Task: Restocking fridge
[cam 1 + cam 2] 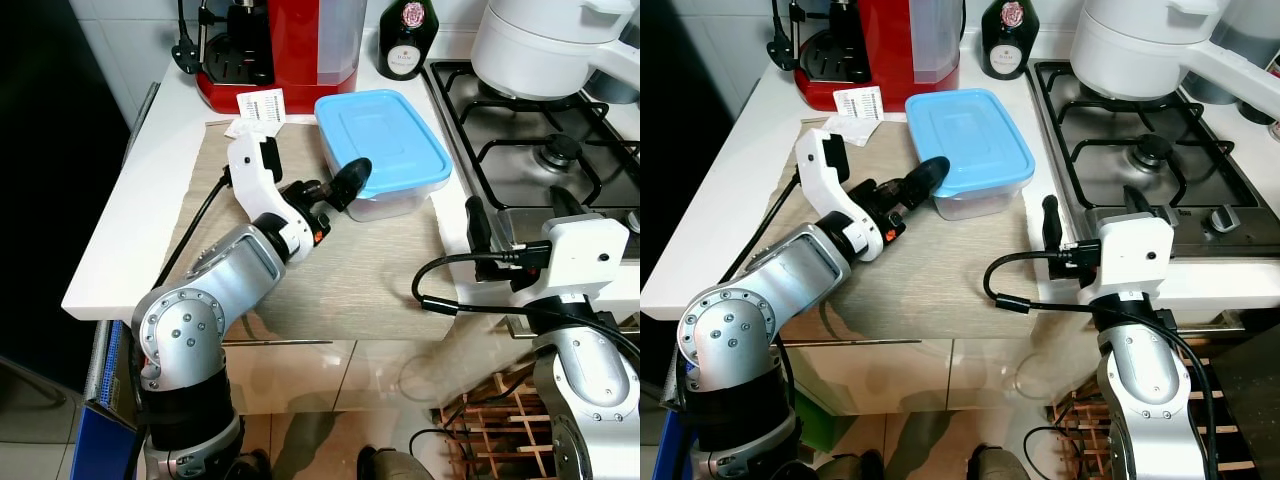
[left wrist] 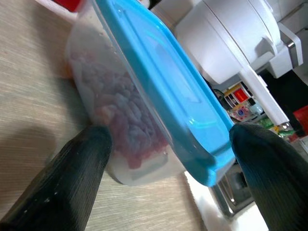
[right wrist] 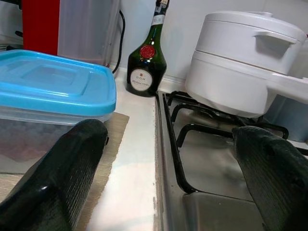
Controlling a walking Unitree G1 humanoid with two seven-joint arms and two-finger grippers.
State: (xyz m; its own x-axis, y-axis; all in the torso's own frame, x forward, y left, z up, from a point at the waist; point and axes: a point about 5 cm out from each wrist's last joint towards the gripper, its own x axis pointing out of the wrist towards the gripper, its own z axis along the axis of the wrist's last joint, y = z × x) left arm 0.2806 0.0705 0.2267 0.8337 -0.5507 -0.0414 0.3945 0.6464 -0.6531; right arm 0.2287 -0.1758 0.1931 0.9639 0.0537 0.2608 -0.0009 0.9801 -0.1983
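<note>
Left gripper (image 2: 166, 166): two long black fingers (image 2: 72, 168) spread apart, grasping nothing, aimed at the near left corner of the clear rectangular plastic food container with sky-blue snap lid (image 1: 382, 140). One finger low beside the clear wall, the other up past the blue rim; container corner already lying between them, contact not discernible. Pinkish contents visible through the wall.

Container position: flat on the beige woven placemat (image 1: 340, 280) on the white countertop (image 1: 120, 230), just ahead of the left fingers and slightly to their right. Long axis running away from the robot, front-to-back; long left side facing the fingers, hence the wider span offered to a grip from this corner.

Right gripper (image 3: 166, 159): black fingers likewise spread and empty, held at the counter's front edge by the steel gas hob (image 1: 545, 150), container off to its left and farther than from the left arm. Left arm judged the nearer and the working one.

Surroundings outward: red coffee machine (image 1: 275, 45) behind the mat, dark green round-bodied glass bottle with red seal (image 1: 407, 40) beside it, white lidded saucepan (image 1: 545, 45) on the rear burner.

Judgement: closing on the corner risks a skewed, slipping hold.
</note>
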